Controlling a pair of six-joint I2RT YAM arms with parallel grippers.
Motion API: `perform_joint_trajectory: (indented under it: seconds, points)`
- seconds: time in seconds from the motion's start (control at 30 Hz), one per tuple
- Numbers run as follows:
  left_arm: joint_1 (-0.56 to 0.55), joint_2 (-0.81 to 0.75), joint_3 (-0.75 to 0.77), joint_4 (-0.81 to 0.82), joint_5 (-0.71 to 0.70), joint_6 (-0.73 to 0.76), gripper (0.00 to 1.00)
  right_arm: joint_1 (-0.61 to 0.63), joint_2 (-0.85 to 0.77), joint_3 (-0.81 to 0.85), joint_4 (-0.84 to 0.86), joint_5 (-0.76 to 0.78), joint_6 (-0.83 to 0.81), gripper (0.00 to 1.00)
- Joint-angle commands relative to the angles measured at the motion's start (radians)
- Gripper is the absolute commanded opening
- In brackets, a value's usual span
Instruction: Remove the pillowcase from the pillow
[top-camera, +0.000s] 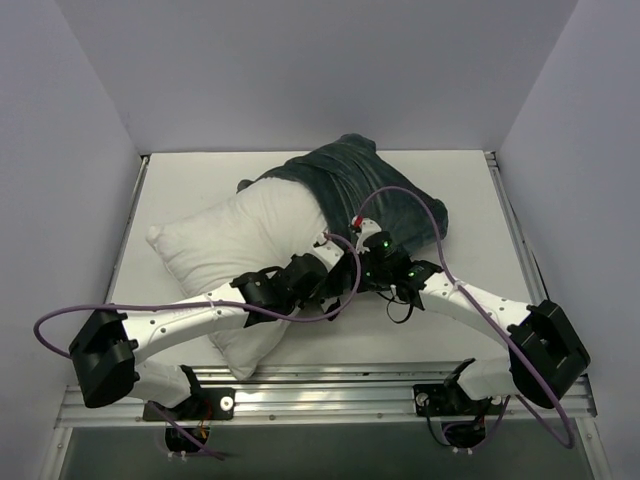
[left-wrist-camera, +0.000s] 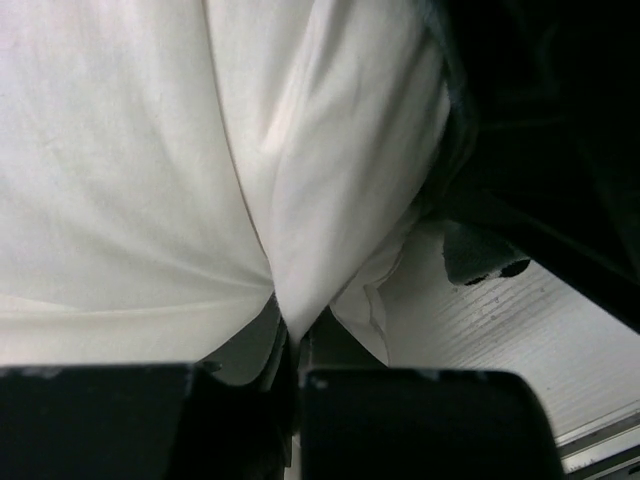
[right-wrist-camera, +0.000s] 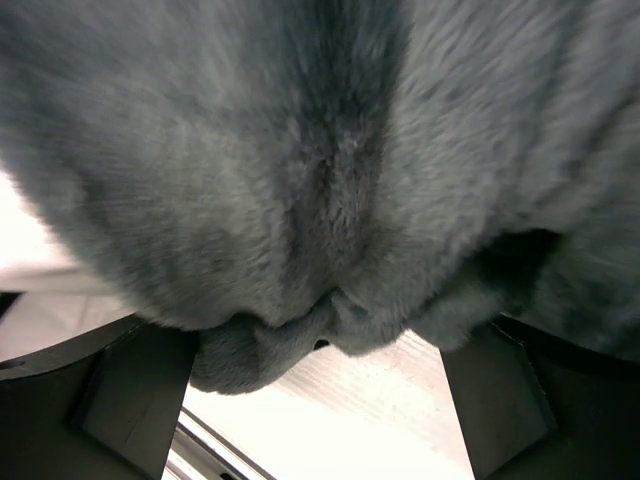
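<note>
The white pillow (top-camera: 235, 240) lies slanted across the table, its near-left half bare. The dark grey-teal pillowcase (top-camera: 375, 195) still covers its far-right end. My left gripper (top-camera: 330, 248) sits at the case's open edge. In the left wrist view it (left-wrist-camera: 292, 350) is shut on a pinched fold of the pillow (left-wrist-camera: 150, 170), with the dark pillowcase (left-wrist-camera: 540, 110) at the right. My right gripper (top-camera: 373, 248) is just beside it against the plush. In the right wrist view it (right-wrist-camera: 320, 400) is open, fingers (right-wrist-camera: 135, 400) wide apart, and a hanging fold of pillowcase (right-wrist-camera: 300, 200) fills the space above them.
White table (top-camera: 430, 335) with a metal rail (top-camera: 330, 385) along the near edge. White walls close in on the left, right and back. Purple cables (top-camera: 420, 205) loop over the pillowcase and the left arm.
</note>
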Motion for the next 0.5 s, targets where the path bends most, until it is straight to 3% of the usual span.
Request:
perform_joint_trajectory:
  seconds: [0.0, 0.1, 0.17, 0.2, 0.23, 0.3, 0.37, 0.4, 0.47]
  points:
    - [0.01, -0.021, 0.052, -0.051, 0.073, -0.037, 0.02, 0.015, 0.039, 0.005, 0.051, -0.025, -0.006, 0.91]
    - [0.01, -0.04, 0.082, -0.082, 0.074, -0.043, 0.02, 0.012, 0.059, 0.006, 0.081, 0.032, -0.001, 0.85]
    - [0.01, -0.064, 0.104, -0.126, 0.062, -0.075, 0.02, -0.004, 0.079, 0.037, 0.083, 0.058, -0.021, 0.74]
    - [0.011, -0.078, 0.108, -0.14, 0.053, -0.086, 0.02, -0.013, 0.083, 0.052, 0.077, 0.066, -0.029, 0.65]
    - [0.013, -0.107, 0.112, -0.156, 0.039, -0.107, 0.02, -0.025, 0.09, 0.069, 0.061, 0.078, -0.033, 0.49]
    - [0.022, -0.157, 0.115, -0.194, 0.014, -0.121, 0.02, -0.088, 0.087, 0.108, 0.057, 0.09, -0.043, 0.27]
    - [0.042, -0.194, 0.119, -0.232, 0.008, -0.139, 0.02, -0.146, 0.076, 0.152, 0.054, 0.078, -0.046, 0.14]
    - [0.049, -0.226, 0.119, -0.246, 0.007, -0.147, 0.02, -0.203, 0.071, 0.17, 0.046, 0.087, -0.049, 0.01]
    - [0.086, -0.256, 0.131, -0.303, -0.001, -0.178, 0.02, -0.266, 0.064, 0.218, -0.009, 0.124, -0.049, 0.0]
